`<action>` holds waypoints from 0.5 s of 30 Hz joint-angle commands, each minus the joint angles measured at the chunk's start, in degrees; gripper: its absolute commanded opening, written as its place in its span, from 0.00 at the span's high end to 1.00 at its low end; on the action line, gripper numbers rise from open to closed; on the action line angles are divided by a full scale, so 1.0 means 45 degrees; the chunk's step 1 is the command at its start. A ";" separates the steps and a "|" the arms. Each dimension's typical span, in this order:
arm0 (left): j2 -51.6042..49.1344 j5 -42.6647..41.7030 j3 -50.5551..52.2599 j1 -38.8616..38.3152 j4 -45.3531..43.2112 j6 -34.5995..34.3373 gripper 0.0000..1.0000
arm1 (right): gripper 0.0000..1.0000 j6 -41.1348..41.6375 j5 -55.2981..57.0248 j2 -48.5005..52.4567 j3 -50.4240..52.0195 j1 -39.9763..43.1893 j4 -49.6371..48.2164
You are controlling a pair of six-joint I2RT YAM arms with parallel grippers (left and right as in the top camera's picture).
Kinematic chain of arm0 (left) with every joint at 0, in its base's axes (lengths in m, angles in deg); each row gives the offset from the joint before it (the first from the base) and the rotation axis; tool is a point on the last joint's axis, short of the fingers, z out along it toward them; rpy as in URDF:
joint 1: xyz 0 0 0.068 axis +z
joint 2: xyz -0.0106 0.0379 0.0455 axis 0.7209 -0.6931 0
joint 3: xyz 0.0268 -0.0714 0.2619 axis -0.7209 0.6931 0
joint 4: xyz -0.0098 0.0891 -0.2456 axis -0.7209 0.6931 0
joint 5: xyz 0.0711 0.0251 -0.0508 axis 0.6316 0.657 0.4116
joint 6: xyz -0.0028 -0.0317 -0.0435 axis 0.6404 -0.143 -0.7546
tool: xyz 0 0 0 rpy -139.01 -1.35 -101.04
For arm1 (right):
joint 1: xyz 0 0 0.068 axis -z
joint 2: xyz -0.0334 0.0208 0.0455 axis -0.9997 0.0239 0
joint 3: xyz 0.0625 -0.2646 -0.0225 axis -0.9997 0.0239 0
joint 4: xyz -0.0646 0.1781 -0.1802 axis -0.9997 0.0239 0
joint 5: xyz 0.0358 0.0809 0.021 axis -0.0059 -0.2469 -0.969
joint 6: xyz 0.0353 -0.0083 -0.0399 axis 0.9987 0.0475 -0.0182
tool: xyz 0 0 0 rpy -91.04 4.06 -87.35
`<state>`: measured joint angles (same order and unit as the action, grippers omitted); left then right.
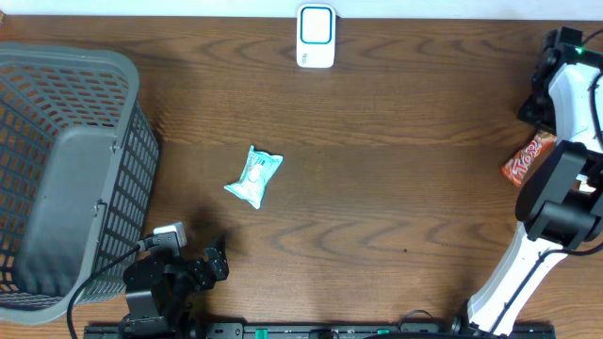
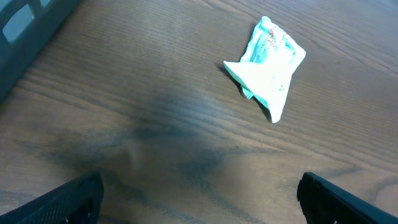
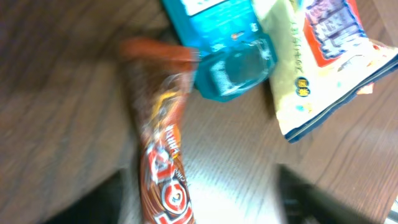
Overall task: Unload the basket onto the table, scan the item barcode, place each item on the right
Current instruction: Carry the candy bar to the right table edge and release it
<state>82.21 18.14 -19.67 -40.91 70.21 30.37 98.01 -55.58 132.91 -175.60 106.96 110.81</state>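
Wooden worktop (image 1: 396,169) seen from above. A brown wrapped chocolate bar (image 3: 163,162), likely the item to scan, lies near the right edge. The right claw (image 3: 205,196) hovers over it, fingers spread wide either side, gripping nothing; the view is blurred. The bar looks light and fairly stiff, with a slick wrapper; best pinched across its narrow middle. A blue pack (image 3: 217,37) and white pouch (image 3: 323,68) crowd one end. Open worktop runs left toward the scanner (image 1: 316,36) at the far edge. The left claw (image 2: 199,199) gapes empty, near left.
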 commanded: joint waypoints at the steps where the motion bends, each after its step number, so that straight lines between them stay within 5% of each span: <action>1: 0.0034 -0.0005 0.0078 0.0053 0.0874 -0.0019 0.02 | 0.01 0.0646 0.0325 -0.0583 -0.0219 -0.0155 0.0282; 6: 0.0034 -0.0005 0.0078 0.0053 0.0874 -0.0019 0.02 | 0.01 0.0831 -0.1496 -0.2127 -0.0233 -0.0928 0.0340; 15: 0.0034 -0.0005 0.0078 0.0053 0.0874 -0.0019 0.02 | 0.01 0.1103 -0.9729 -0.3361 -0.0209 -0.3920 0.0549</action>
<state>82.21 18.14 -19.67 -40.91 70.21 30.37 101.35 -81.33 117.17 -176.44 94.09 112.82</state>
